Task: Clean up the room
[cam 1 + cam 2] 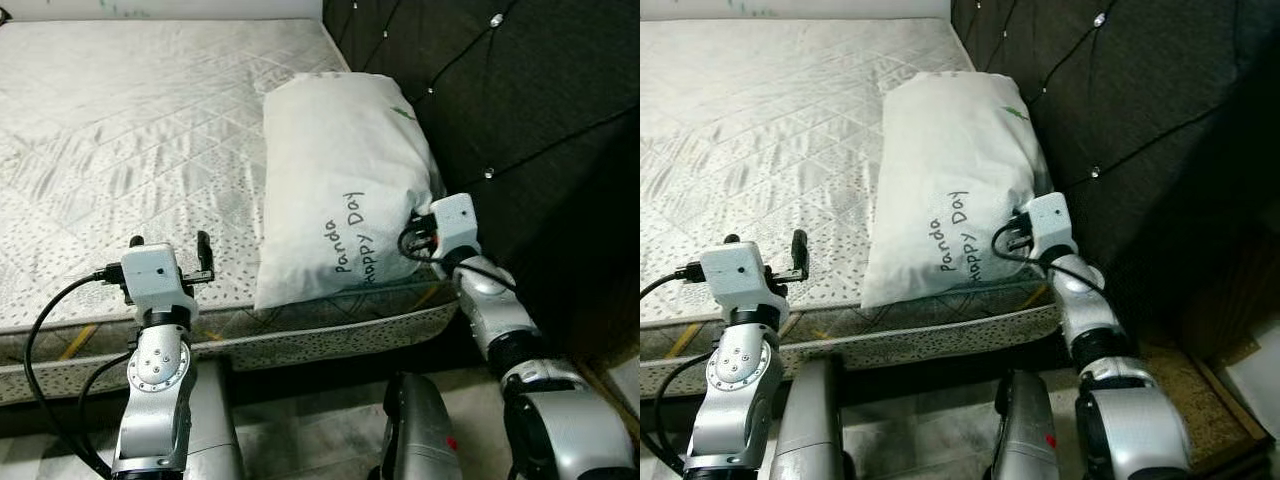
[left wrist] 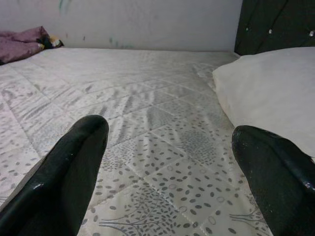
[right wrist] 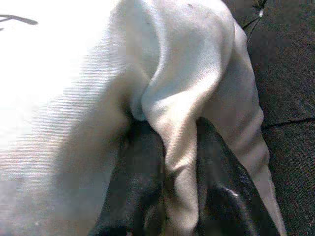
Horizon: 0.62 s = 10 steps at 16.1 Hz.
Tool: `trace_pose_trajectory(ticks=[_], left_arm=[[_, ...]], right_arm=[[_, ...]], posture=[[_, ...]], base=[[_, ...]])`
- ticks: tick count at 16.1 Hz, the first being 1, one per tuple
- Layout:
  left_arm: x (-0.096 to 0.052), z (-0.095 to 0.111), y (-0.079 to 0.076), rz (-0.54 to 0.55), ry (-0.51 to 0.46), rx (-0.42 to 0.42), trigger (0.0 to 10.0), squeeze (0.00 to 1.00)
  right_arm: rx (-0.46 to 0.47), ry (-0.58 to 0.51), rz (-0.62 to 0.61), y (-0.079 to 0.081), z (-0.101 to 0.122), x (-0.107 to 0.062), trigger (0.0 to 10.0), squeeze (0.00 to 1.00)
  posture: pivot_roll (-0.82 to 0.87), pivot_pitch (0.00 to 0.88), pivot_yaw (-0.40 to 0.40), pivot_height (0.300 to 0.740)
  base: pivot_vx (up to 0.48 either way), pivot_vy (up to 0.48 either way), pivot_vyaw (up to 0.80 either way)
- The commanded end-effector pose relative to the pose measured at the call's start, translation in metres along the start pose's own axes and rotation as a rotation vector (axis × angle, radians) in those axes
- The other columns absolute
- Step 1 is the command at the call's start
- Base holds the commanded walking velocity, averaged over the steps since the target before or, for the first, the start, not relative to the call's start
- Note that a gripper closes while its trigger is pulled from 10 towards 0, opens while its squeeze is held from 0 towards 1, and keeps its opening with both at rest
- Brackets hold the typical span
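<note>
The right gripper point(image 3: 179, 196) has its jaws clamped on a fold of the white printed pillow point(image 1: 340, 190), lying on the quilted mattress point(image 1: 130, 130) against the dark tufted headboard point(image 1: 520, 110). The left gripper point(image 2: 170, 172) hovers, jaws apart.

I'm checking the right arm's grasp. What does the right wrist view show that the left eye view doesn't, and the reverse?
Right wrist view: a fold of the white pillow pinched between the right gripper's black fingers.
Left eye view: the printed words on the pillow, the mattress it lies on, and the open left gripper above the mattress's near edge.
Both: the pillow against the dark tufted headboard.
</note>
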<state>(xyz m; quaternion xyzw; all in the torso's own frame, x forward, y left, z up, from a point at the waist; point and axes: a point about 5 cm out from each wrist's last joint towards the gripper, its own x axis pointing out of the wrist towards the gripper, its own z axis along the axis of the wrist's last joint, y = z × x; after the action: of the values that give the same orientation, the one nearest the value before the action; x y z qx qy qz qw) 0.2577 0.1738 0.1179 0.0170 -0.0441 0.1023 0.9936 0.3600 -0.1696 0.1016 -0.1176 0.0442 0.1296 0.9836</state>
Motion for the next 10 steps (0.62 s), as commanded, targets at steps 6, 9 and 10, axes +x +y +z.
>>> trace_pose_trajectory(ticks=[6,9,10], left_arm=[[0.000,-0.002,0.001,0.003,0.009,0.015,10.0,0.00],[0.000,-0.002,0.003,0.014,0.012,0.021,10.0,0.00],[-0.001,-0.002,0.003,0.014,0.012,0.022,10.0,0.00]], right_arm=[[-0.122,-0.179,-0.144,-0.021,0.060,0.018,10.0,1.00],[-0.128,-0.416,-0.331,-0.058,0.135,0.019,10.0,1.00],[-0.130,-0.436,-0.344,-0.060,0.142,0.018,10.0,1.00]], posture=[[0.03,0.000,-0.066,0.515],[0.03,0.000,-0.068,0.515],[0.03,0.000,-0.068,0.515]], base=[[0.000,0.000,0.00],[0.000,0.000,0.00],[0.000,0.000,0.00]])
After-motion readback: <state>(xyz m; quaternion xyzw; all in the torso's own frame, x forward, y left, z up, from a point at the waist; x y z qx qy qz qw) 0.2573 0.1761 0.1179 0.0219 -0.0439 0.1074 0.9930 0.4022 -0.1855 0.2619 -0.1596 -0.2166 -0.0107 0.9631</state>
